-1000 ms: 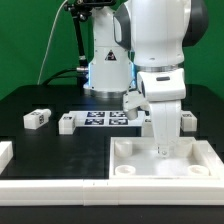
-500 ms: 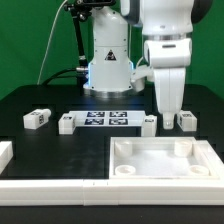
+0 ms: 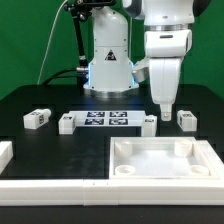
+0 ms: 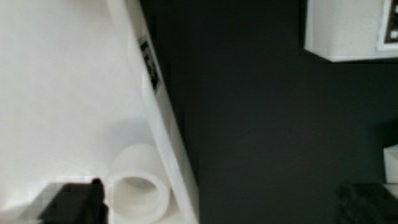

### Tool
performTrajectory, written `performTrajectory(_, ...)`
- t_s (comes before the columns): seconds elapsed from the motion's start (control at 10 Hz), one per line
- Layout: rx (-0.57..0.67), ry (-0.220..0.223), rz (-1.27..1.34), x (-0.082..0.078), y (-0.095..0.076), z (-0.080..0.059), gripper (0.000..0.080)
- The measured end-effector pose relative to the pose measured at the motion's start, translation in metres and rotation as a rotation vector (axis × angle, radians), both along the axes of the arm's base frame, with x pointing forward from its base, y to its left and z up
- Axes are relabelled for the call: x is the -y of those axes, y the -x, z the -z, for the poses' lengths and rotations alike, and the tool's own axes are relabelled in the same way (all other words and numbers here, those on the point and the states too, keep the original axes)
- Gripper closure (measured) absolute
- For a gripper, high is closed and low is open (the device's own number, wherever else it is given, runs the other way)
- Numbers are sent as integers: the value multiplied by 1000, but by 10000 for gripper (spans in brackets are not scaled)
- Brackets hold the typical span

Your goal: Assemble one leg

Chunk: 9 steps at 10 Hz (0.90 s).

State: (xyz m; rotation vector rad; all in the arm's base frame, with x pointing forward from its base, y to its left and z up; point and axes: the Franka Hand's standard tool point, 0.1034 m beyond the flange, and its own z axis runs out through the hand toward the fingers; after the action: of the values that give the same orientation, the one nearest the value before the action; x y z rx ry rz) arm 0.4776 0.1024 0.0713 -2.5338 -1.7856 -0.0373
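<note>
Four small white legs lie on the black table: two at the exterior view's left (image 3: 37,118) (image 3: 66,123) and two at its right (image 3: 148,124) (image 3: 186,119). My gripper (image 3: 165,109) hangs above the far edge of the large white panel (image 3: 160,160). In the wrist view the gripper (image 4: 217,205) is open and empty, with dark fingers (image 4: 71,204) wide apart. That view shows the panel's edge with a round corner socket (image 4: 139,186) and one tagged leg (image 4: 352,28).
The marker board (image 3: 105,119) lies between the inner legs. A white rail (image 3: 55,183) runs along the front, and another white piece (image 3: 5,152) sits at the exterior view's far left. The robot's base (image 3: 108,65) stands behind.
The gripper has risen from low over the panel's far corner and shifted slightly, staying over the panel's far edge. No part has moved.
</note>
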Motion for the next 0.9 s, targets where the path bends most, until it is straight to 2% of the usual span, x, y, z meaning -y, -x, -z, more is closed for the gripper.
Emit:
performTrajectory(0.4,-11,-11,596,-30,16,0,151)
performTrajectory(0.6,-34,-35,836,-42,26,7,151)
performTrajectory(0.9,-51,-57,1014,-46,29,9,151)
